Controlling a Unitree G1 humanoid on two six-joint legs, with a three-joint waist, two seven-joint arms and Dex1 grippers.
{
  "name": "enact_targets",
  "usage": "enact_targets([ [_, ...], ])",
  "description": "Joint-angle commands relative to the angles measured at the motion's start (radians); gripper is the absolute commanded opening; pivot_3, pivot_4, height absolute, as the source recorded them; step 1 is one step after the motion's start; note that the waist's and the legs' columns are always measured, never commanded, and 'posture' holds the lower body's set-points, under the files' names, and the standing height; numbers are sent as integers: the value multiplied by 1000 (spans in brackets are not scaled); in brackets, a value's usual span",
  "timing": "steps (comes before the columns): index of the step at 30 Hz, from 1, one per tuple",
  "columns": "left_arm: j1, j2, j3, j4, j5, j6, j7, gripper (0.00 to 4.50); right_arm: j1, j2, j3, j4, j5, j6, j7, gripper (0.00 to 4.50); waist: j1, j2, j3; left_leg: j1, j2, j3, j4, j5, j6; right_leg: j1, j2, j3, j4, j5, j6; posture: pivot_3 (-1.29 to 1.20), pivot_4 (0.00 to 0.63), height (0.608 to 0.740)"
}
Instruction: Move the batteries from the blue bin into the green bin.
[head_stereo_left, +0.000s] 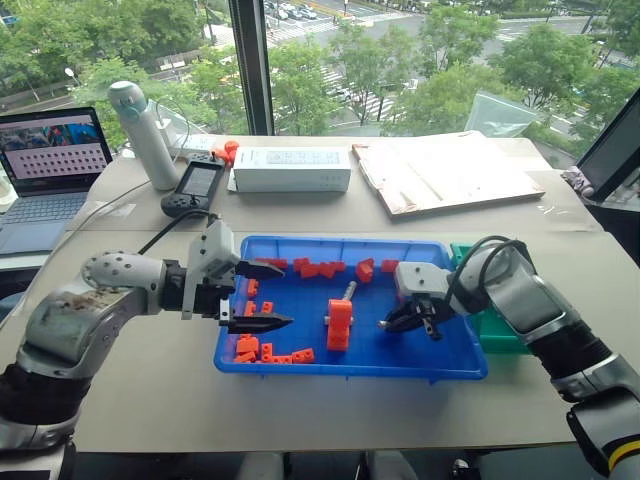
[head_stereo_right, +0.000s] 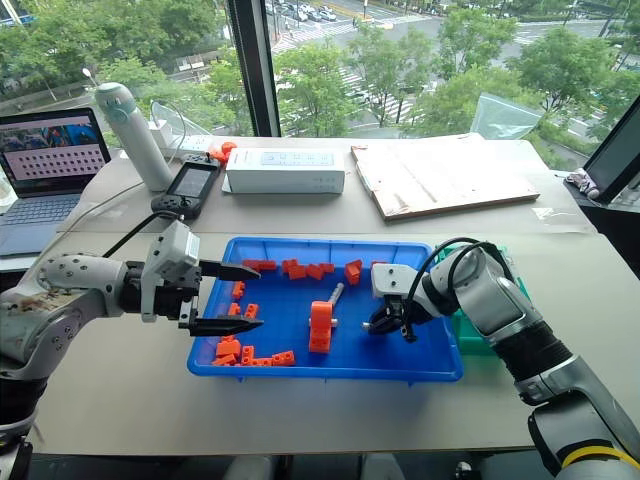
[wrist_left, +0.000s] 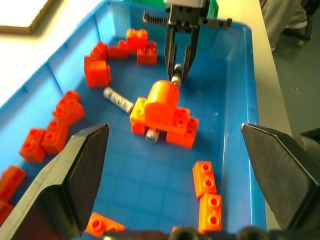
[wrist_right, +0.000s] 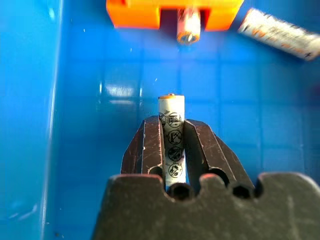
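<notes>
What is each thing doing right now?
right gripper: shut on a battery
left gripper: open, empty, over the blue bin
battery under the orange brick block: lying flat, partly hidden
green bin: beside the blue bin, mostly hidden
laptop: open, screen on

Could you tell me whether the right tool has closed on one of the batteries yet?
Yes, in the right wrist view the right tool has its two fingers pressed against either side of a battery above the blue bin.
</notes>
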Motion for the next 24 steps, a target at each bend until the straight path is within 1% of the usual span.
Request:
enact_targets([
  [1, -52, -25, 28, 7, -55, 14, 3, 4500, -78, -64, -102, -84, 36, 91, -6, 253, 0, 0, 0, 0, 0, 0, 0, 0, 0, 0, 0, 0, 0, 0, 0, 0, 150, 735],
  [2, -72, -40, 24, 19, -61, 13, 6, 4500, -96, -85, -125, -93, 46, 118, -10, 253, 1, 0, 0, 0, 0, 0, 0, 0, 0, 0, 0, 0, 0, 0, 0, 0, 150, 735],
  [5, -141, -87, 4, 58, -71, 9, 2, 4500, -133, -202, -191, -67, 17, 135, -22, 253, 12, 0, 0, 0, 0, 0, 0, 0, 0, 0, 0, 0, 0, 0, 0, 0, 150, 735],
  [7, -174, -112, -8, 79, -69, 3, -7, 4500, -111, -281, -216, -46, -10, 125, -43, 253, 16, 0, 0, -1, 0, 0, 1, 0, 0, 1, 0, -1, -1, 0, 0, 0, 150, 735],
  [9, -196, -128, -16, 96, -66, -1, -13, 4500, -87, -328, -233, -39, -17, 126, -53, 253, 15, -1, 0, -1, -1, 0, 1, -1, 0, 1, 0, -1, -3, 0, 0, 0, 150, 735],
  [12, -234, -157, -39, 134, -46, -6, -12, 4500, -23, -371, -267, 2, -30, 152, -103, 253, 11, -1, 0, 0, 0, 0, 1, -1, 0, 1, 0, 0, -3, 0, 0, 0, 150, 735],
  [16, -253, -169, -56, 159, -28, -15, -31, 4500, 54, -363, -281, 54, -31, 167, -156, 253, 5, 0, 0, 0, 0, 1, 1, -1, 0, 0, 1, 1, -2, 0, 0, 0, 150, 735],
  [18, -256, -169, -60, 165, -20, -18, -38, 4500, 74, -350, -282, 59, -26, 161, -175, 1284, 1, 0, 0, 0, 0, 1, 0, -1, 0, 0, 1, 1, -1, 0, 0, 0, 150, 735],
  [21, -254, -159, -62, 169, -8, -22, -43, 4500, 62, -336, -281, 49, -43, 128, -219, 2213, -3, 0, 0, 0, 0, 1, 1, -1, 0, 0, 1, 1, 0, 0, 0, 0, 150, 735],
  [23, -246, -144, -61, 169, 7, -24, -43, 4500, -31, -273, -281, 23, -45, 143, -286, 2938, -8, 0, 0, 0, 0, 1, 1, -1, 0, 0, 1, 1, 0, 0, 0, 0, 150, 735],
  [24, -243, -140, -60, 167, 9, -24, -42, 4500, -59, -251, -282, 11, -39, 157, -300, 2938, -14, 0, 1, 0, 1, 1, 1, -1, 0, 0, 1, 1, 0, 0, 0, 0, 150, 735],
])
